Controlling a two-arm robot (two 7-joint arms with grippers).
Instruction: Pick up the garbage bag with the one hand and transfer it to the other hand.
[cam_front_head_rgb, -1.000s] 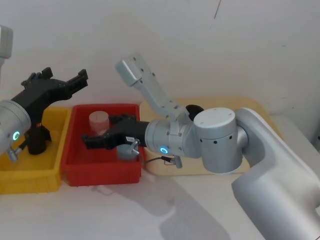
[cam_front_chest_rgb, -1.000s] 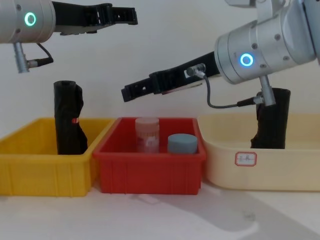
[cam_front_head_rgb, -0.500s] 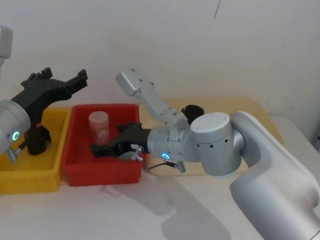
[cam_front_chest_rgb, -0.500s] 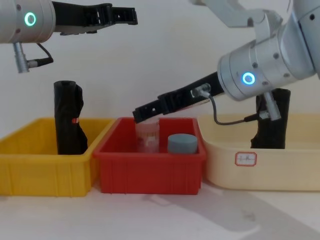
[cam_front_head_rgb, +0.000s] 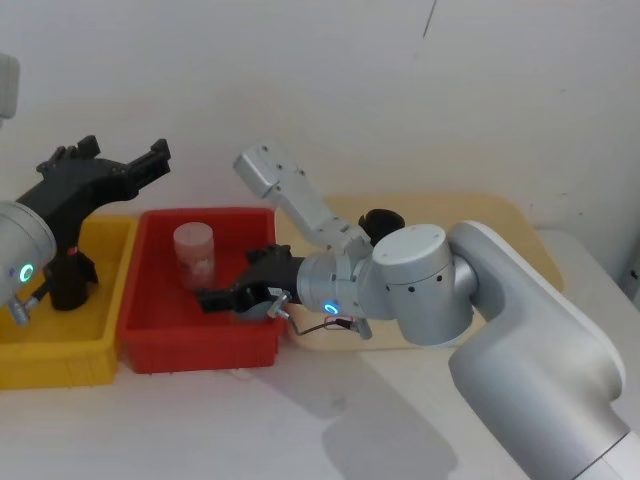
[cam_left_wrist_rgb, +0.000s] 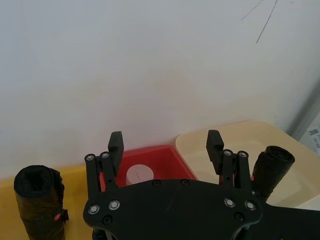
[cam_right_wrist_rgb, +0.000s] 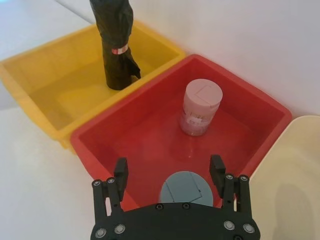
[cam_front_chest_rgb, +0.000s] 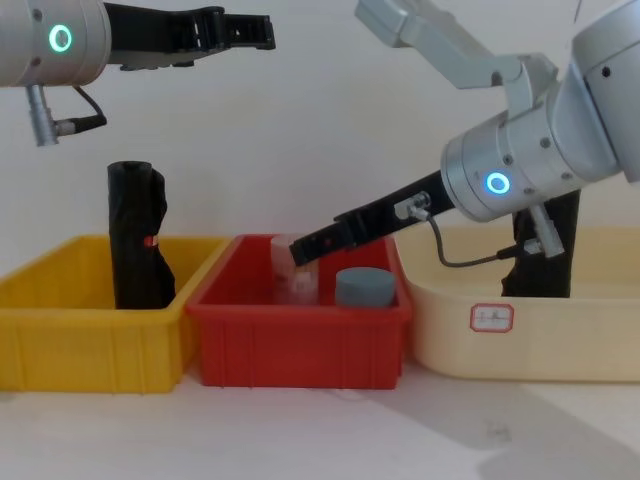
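One black rolled garbage bag (cam_front_head_rgb: 68, 280) (cam_front_chest_rgb: 135, 235) (cam_right_wrist_rgb: 115, 40) (cam_left_wrist_rgb: 37, 200) stands upright in the yellow bin (cam_front_head_rgb: 60, 350). A second black roll (cam_front_head_rgb: 380, 220) (cam_front_chest_rgb: 565, 260) (cam_left_wrist_rgb: 270, 167) stands in the beige bin (cam_front_chest_rgb: 560, 340). My left gripper (cam_front_head_rgb: 120, 158) (cam_front_chest_rgb: 250, 30) (cam_left_wrist_rgb: 165, 142) hangs open high above the yellow bin, holding nothing. My right gripper (cam_front_head_rgb: 205, 298) (cam_front_chest_rgb: 300, 250) (cam_right_wrist_rgb: 168, 170) is open and empty, reaching down and leftward over the red bin (cam_front_head_rgb: 200, 350), well apart from both bags.
The red bin holds a pale pink jar (cam_front_head_rgb: 193, 250) (cam_right_wrist_rgb: 200, 107) and a grey-blue round lidded container (cam_front_chest_rgb: 365, 287) (cam_right_wrist_rgb: 186, 187) just under the right gripper. The three bins stand side by side against a white wall. Bare white table lies in front of them.
My right gripper has dropped lower and drawn back to the right, now down at the red bin's rim level. The left arm and both bags have not moved.
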